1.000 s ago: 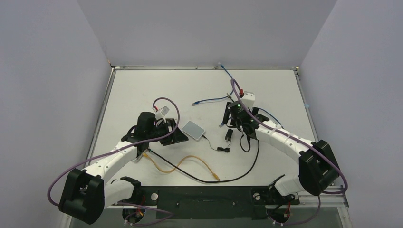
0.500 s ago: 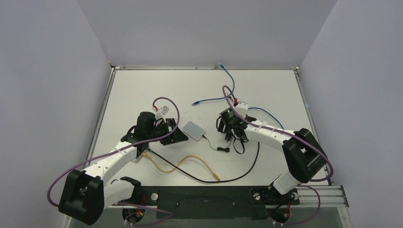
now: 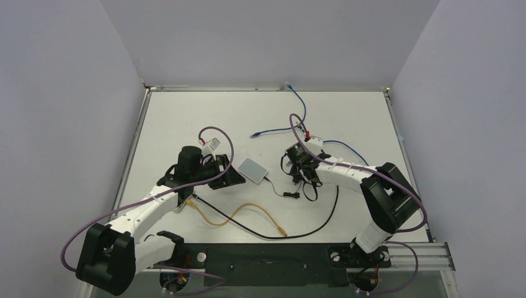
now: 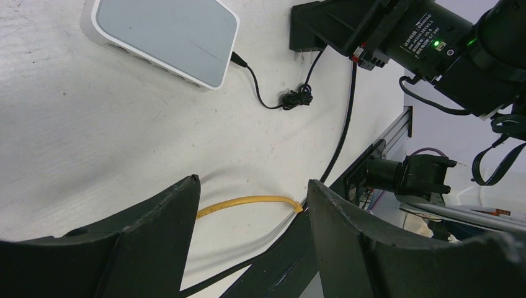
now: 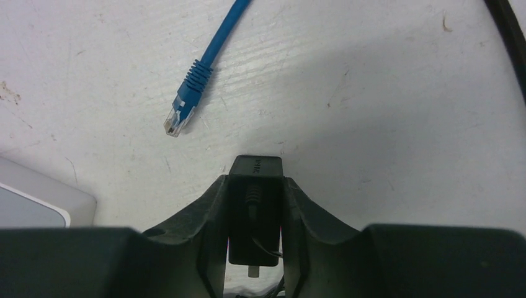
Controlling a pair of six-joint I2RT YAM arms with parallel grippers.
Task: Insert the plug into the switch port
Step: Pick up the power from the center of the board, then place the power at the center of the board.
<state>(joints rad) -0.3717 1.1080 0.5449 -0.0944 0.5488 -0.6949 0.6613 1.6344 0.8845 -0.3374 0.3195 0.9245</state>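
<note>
White table [image 3: 186, 118]: right gripper [image 5: 254, 184], newly swung left toward white switch box [image 3: 253, 169], clamps black adapter [image 5: 255, 169]; blue plug [image 5: 178, 120] lies loose just beyond; left gripper [image 4: 251, 205] wide, empty. Insertion pending.

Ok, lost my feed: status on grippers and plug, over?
Left gripper open, near flat white switch box. Right gripper shut on black rectangular adapter block. Blue cable's clear plug lies loose ahead, not inserted.

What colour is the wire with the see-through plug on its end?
The wire is blue. It shows best in the right wrist view.
</note>
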